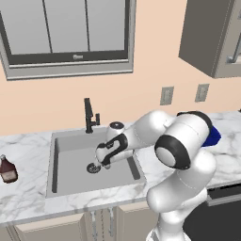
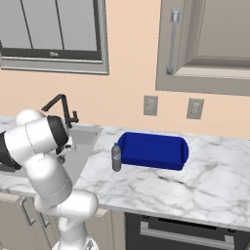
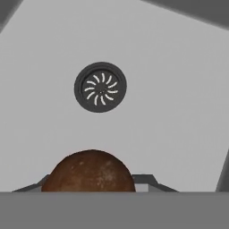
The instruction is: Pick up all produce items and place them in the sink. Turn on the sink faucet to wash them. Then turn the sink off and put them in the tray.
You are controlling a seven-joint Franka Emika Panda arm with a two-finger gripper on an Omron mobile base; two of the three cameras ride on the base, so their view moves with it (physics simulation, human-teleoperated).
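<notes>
Brown mushroom sits clamped between the tips of the claw, jaws at a middling gap closed on its cap. Claw hangs inside the sink, drain just ahead and below, probably lining up a drop for washing. Faucet stands behind the claw, one blue tray well off to its right on the marble surface. One mushroom, two bottles.
</notes>
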